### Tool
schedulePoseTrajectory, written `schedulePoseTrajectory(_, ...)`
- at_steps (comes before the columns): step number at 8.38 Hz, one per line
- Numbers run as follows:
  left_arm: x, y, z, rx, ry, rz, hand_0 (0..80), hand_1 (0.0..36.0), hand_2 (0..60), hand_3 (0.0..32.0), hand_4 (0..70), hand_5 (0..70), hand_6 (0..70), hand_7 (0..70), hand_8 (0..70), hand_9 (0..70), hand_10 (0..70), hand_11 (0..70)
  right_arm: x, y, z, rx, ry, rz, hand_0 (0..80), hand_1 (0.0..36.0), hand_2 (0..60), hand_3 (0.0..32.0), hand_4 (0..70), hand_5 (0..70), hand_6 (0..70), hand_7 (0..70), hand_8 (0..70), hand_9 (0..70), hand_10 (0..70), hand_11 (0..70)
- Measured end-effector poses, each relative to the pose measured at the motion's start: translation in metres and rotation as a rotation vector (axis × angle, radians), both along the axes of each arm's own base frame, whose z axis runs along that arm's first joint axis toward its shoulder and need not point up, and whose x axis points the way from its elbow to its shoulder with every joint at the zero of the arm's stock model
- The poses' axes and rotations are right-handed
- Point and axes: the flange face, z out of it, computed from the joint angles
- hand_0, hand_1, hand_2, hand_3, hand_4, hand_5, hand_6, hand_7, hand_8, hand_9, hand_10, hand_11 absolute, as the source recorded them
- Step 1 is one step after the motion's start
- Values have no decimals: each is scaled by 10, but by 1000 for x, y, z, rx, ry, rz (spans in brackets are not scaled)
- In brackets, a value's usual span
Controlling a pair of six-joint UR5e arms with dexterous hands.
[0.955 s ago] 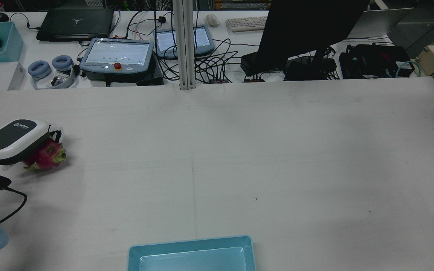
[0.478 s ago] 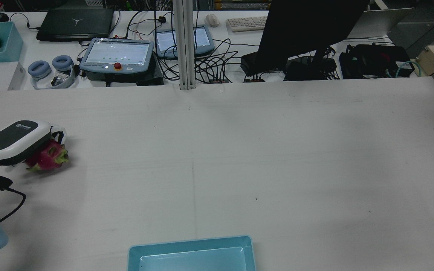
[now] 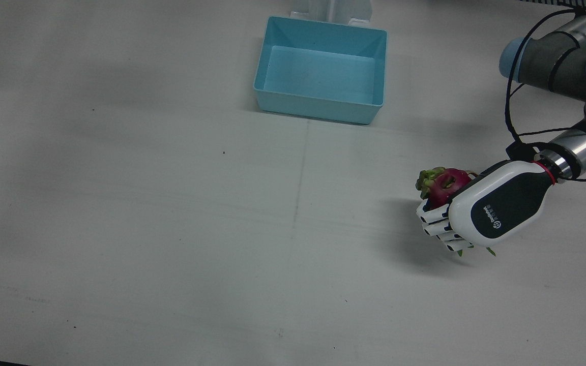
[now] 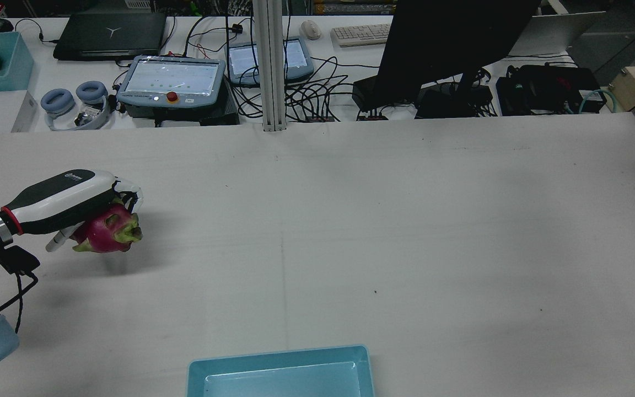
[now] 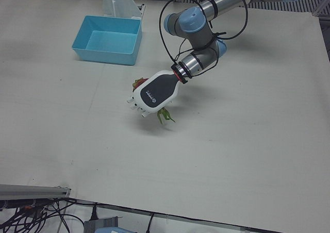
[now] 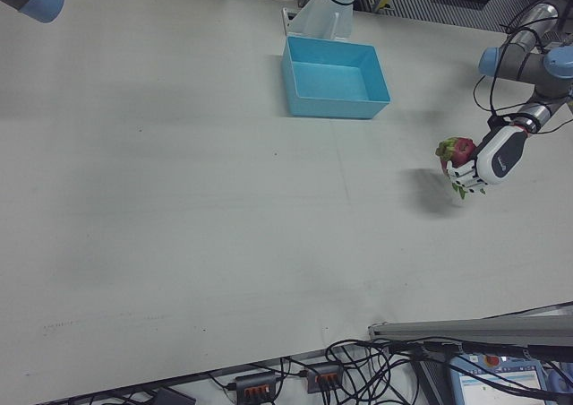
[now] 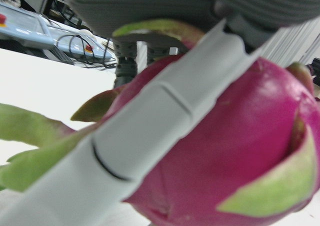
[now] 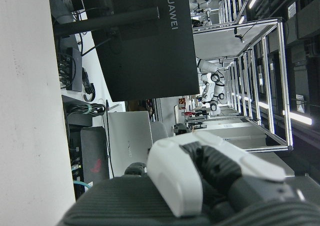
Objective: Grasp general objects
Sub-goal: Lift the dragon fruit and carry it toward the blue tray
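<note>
The left robot hand point(image 4: 69, 198) has its fingers wrapped tight around the dragon fruit point(image 4: 109, 234), which hangs under its palm. The fruit looks heavy, smooth and a bit soft. Hold its round middle, not the bendy green leaves.

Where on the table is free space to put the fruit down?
Nearly everywhere: the table is bare from the bin outward. The bin is empty too. The only occupied patch is below the left hand, which holds the dragon fruit.
</note>
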Motion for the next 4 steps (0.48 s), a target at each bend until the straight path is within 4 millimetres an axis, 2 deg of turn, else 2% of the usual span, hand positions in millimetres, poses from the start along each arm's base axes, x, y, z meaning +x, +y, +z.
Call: schedulePoseTrajectory(4, 14, 20, -69, 29, 140, 321, 800, 343, 600, 0, 700, 700, 700, 700, 700, 700, 700, 700, 0, 0, 0, 0, 0, 0, 0, 0, 0, 0, 0, 0, 0, 0, 0, 0, 0, 0)
